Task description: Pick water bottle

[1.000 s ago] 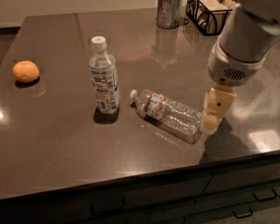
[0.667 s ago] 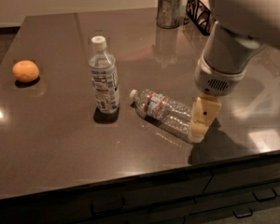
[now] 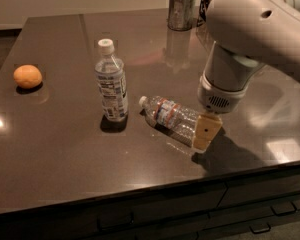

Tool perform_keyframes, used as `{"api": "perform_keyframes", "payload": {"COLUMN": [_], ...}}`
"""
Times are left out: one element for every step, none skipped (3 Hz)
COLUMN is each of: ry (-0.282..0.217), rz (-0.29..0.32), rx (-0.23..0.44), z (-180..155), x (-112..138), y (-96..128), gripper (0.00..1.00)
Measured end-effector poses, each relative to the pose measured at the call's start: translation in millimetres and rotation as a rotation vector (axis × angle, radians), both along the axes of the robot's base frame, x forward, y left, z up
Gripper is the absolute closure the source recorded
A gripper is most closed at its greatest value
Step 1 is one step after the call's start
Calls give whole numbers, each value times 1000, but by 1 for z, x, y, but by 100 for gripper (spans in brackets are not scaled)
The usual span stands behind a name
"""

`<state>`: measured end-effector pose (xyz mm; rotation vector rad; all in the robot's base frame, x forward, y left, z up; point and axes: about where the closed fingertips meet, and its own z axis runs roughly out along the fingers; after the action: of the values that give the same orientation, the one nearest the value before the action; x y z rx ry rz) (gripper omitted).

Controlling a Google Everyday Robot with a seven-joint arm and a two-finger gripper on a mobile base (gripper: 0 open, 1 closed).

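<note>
The water bottle [image 3: 171,118] lies on its side on the dark table [image 3: 65,159], cap pointing left and back, its orange-red and white band near the shoulder. It is clear and ribbed. My gripper [image 3: 206,132] hangs from the white arm [image 3: 250,29] directly over the bottle's base end, right of centre. One tan finger [image 3: 206,131] covers the bottle's bottom part.
A smoother bottle [image 3: 111,82] with a blue-white label stands upright left of the lying bottle. An orange [image 3: 27,76] sits at the far left. A metal cup [image 3: 181,10] with utensils stands at the back. The table's front edge runs just below the gripper.
My gripper and arm have moved left and forward, from beside the bottle's base to over it. The bottles and orange have not moved.
</note>
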<state>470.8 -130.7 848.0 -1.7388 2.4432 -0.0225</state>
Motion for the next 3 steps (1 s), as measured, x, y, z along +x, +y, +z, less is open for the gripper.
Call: {"api": "perform_keyframes", "payload": {"ry": [11,24,25], "rz": [2,0,-29], "rx": [12,37,52], "z": [-3,-1,15], "x": [0,4,17], "y": [6,11,2], "gripper": [46,68,92]}}
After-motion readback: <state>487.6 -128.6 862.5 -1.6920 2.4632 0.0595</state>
